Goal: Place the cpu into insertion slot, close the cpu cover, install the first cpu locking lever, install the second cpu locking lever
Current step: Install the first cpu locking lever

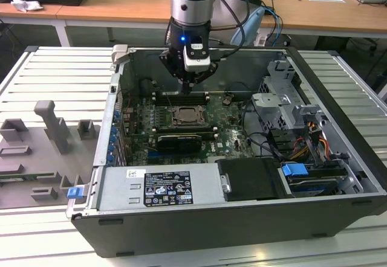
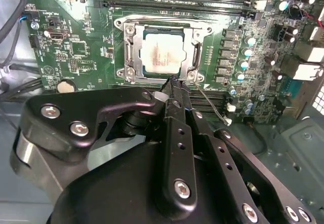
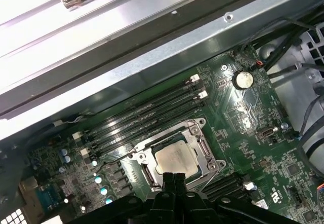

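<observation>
cpu (image 2: 161, 56) sits in the insertion slot (image 2: 130, 29) under the lowered cpu cover (image 2: 195, 57); gripper (image 2: 174, 82), jaws pinched together and empty, hovers near its corner, so I'd push the loose locking lever (image 2: 210, 102) down slowly, then sideways under its hook.

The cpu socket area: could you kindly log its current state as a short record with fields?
cpu: seated in the insertion slot, metal top up
cpu cover: down flat, framing the chip
locking lever: one thin rod sticking out from the socket's corner
gripper: fingers together, tips at the cover's edge by that rod
</observation>
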Controlling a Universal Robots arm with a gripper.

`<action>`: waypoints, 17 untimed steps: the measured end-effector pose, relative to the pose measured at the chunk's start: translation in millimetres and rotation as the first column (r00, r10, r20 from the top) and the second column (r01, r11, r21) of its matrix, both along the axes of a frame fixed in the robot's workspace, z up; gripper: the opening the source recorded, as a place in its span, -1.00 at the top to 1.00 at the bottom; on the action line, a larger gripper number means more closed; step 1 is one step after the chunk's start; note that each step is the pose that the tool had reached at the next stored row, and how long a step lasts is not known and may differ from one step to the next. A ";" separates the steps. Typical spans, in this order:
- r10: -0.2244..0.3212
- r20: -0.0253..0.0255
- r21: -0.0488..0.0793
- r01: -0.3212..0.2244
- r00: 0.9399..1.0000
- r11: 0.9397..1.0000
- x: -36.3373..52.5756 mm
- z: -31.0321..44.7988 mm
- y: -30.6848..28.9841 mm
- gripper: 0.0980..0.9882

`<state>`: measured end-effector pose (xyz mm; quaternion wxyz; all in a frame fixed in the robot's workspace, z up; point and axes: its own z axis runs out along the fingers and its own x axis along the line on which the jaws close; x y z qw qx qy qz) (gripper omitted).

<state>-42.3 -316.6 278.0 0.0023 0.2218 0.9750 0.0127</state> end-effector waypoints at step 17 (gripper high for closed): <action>0.136 0.000 0.000 -0.136 0.991 0.991 0.0 0.0 0.0 0.98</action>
